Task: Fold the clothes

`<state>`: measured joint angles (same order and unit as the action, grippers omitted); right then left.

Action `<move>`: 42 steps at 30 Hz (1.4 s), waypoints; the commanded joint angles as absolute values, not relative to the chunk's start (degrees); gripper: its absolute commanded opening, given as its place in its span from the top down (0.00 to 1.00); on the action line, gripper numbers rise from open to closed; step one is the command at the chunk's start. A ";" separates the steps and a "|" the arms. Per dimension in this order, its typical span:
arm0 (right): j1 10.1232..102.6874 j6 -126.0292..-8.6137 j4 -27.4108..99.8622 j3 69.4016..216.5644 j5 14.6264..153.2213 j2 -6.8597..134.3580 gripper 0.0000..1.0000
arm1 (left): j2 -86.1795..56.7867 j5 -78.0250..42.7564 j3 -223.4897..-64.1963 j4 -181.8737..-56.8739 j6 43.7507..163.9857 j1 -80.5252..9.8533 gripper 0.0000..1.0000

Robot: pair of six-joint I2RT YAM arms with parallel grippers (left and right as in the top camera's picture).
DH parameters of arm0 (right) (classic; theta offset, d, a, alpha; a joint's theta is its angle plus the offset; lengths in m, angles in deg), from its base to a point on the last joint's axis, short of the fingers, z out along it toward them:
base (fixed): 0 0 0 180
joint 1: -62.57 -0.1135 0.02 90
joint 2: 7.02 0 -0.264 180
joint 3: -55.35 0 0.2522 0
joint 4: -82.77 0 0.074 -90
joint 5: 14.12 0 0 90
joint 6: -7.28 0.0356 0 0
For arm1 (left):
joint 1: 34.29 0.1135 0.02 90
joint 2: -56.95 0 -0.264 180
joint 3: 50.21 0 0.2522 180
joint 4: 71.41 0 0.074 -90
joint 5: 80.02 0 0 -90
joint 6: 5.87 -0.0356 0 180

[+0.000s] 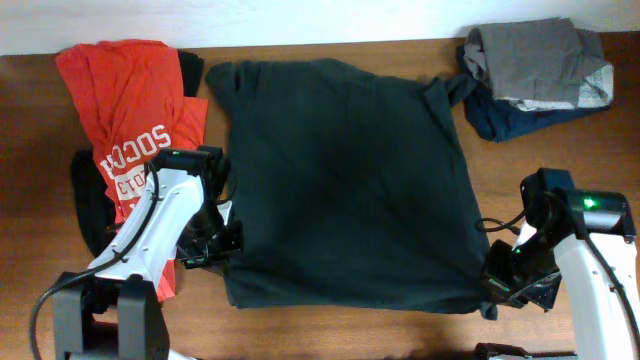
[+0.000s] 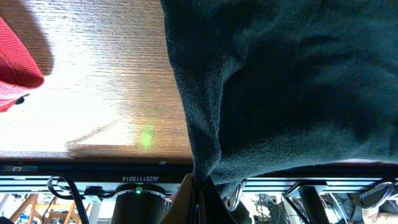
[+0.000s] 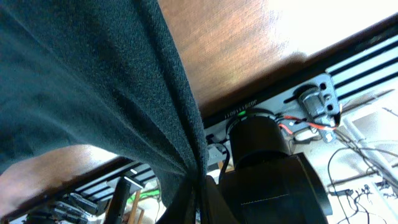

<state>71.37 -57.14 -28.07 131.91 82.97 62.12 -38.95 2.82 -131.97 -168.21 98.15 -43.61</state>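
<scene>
A large black T-shirt point(image 1: 345, 180) lies spread across the middle of the table, one of the clothes. My left gripper point(image 1: 226, 244) is shut on its near left edge, and the cloth point(image 2: 280, 87) rises out of the pinched jaws in the left wrist view. My right gripper point(image 1: 492, 285) is shut on the shirt's near right corner, where the fabric point(image 3: 93, 81) gathers into a bunched fold between the fingers. A red shirt point(image 1: 125, 100) with white print lies at the far left.
A pile of grey and navy garments point(image 1: 535, 75) sits at the back right. Another black piece point(image 1: 92, 205) lies under the red shirt at the left. The table's front edge point(image 2: 93, 163) runs just below both grippers.
</scene>
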 commanded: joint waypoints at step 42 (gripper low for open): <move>71.17 -70.49 19.63 142.19 88.98 73.92 0.18 | -38.16 -6.55 -141.13 -120.89 79.84 -45.07 0.21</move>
<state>71.34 -66.99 18.84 135.21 87.87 69.73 -38.95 -5.26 -135.52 -121.37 84.21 -44.18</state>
